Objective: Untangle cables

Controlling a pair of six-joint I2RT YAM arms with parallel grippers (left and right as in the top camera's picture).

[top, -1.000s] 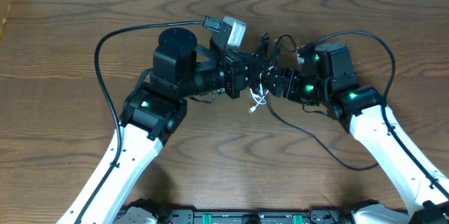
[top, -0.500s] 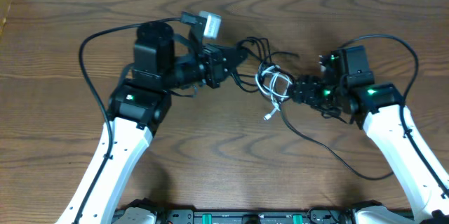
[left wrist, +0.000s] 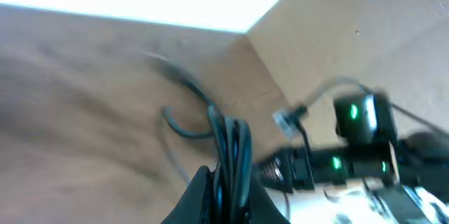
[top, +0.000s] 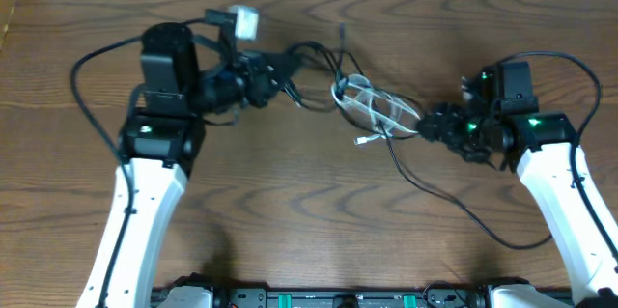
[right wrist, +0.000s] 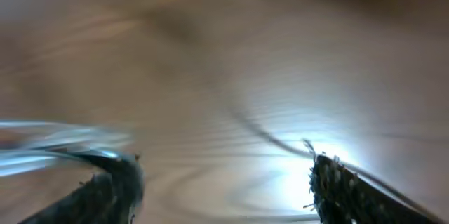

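Because the white cable point(top: 375, 107) hangs bunched in loops above the table point(top: 290, 221) between the two arms, everything here reads best from that bundle. To its left, and a little farther from the robot, the left gripper point(top: 278, 74) is clamped on several strands of the black cable point(top: 314, 53); the wrist view shows dark cords pinched between its tips. From there the black cable runs rightward into the white loops and threads through them. It leaves on the bundle's right in a long slack curve toward the robot's side. Just to the right of the bundle sits the right gripper point(top: 428, 126), closer to it than the left one. Its wrist view is badly smeared, but the two fingers point(right wrist: 116, 182) stand apart, with a pale streak against one of them; whether the white cord is hooked there I cannot tell. The tangle's long axis runs left to right, along the line joining the two claws. I judge the next move turns on spreading along that line, the left drawing black away from the bundle while the right anchors white
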